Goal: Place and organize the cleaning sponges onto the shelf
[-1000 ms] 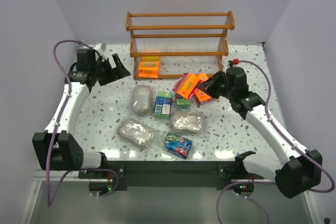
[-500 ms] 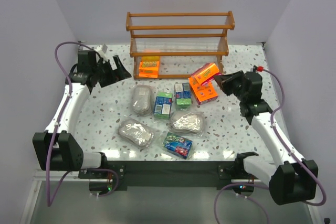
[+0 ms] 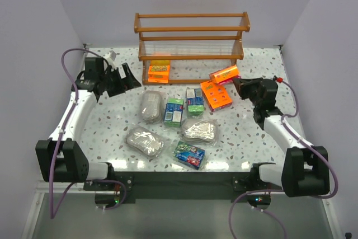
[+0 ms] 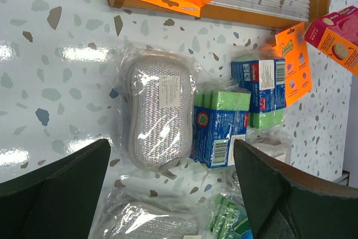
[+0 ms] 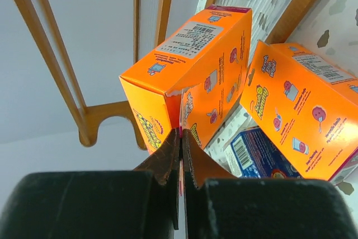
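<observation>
The wooden shelf (image 3: 191, 32) stands at the back, with one orange pack (image 3: 159, 72) on its bottom tier. My right gripper (image 3: 238, 84) is shut on the flap of a second orange-and-pink pack (image 3: 224, 74), held above the table by the shelf's right end; the right wrist view shows the jaws (image 5: 180, 138) pinching this pack (image 5: 190, 76). A third orange pack (image 3: 216, 94) lies below it. My left gripper (image 3: 131, 78) is open and empty, left of the shelf, above a silvery oval pack (image 4: 159, 113).
On the table lie three silvery oval packs (image 3: 151, 106), (image 3: 145, 140), (image 3: 199, 130) and three green/blue boxes (image 3: 174, 111), (image 3: 194, 102), (image 3: 189, 154). The shelf's end post and rails (image 5: 56, 71) stand close to the held pack.
My right gripper carried the orange pack right and back toward the shelf's right end. The left gripper barely shifted.
</observation>
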